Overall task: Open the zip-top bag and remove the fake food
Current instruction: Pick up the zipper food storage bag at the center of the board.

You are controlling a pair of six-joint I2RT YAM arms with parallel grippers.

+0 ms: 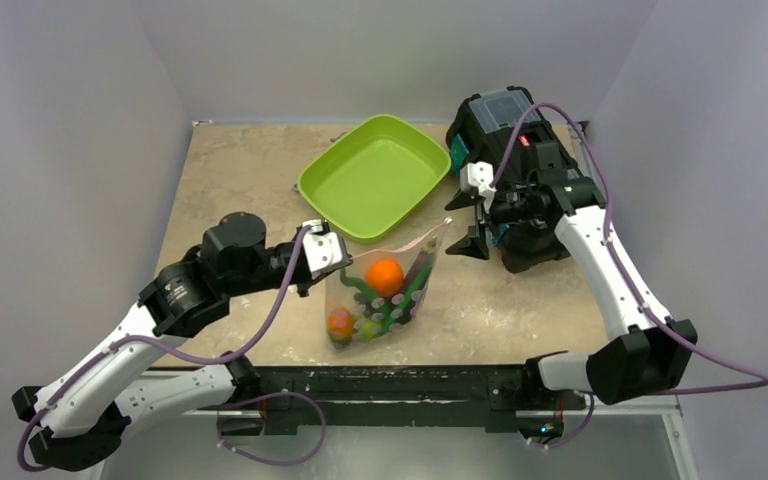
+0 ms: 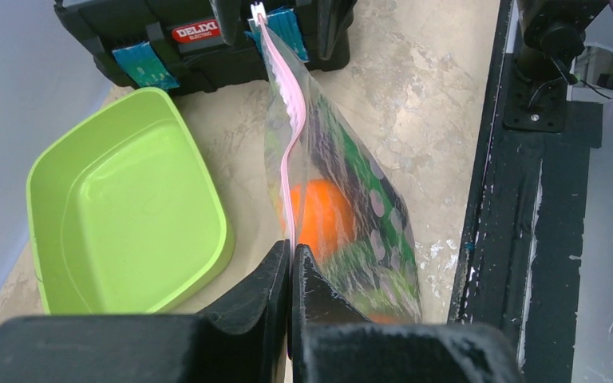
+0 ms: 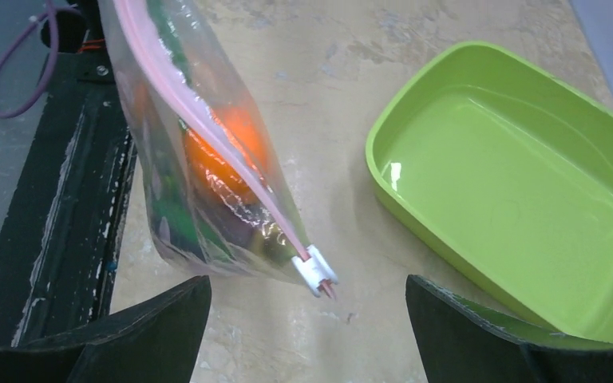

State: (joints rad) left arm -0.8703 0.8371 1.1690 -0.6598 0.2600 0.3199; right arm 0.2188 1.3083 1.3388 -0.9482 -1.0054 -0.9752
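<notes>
- Left arm: I am reaching it high from 7 o'clock on the table (image 1: 220, 190), elbow folded near the front edge and wrist levelled toward the middle.
- Left claw (image 2: 291, 251): I am pressing it together on the near end of the pink zip strip (image 2: 287, 159), which anchors that corner so the mouth can be pulled against it.
- Zip-top bag (image 1: 385, 290): it is hanging upright near 6 o'clock, mouth up, with its bottom looking to be clear of the table. The strip appears closed along the length I can see.
- Fake food (image 1: 372, 300): it is sitting inside the bag. An orange (image 1: 385, 277) is riding highest, and green and dark pieces are lying under it.
- Right claw (image 3: 305, 286): I am spreading it wide around the white slider (image 3: 317, 271) at the strip's far end, touching nothing. I judge it is lining up to grip there.
- Right arm: I am arching it high from 5 o'clock, forearm rising and wrist bending down toward the bag's 2 o'clock corner.
- Green tray (image 1: 375, 175): it is waiting at 12 o'clock, just beyond the bag, likely for the food.
- Black case (image 1: 505, 115): it is standing at 2 o'clock, behind the right wrist.
</notes>
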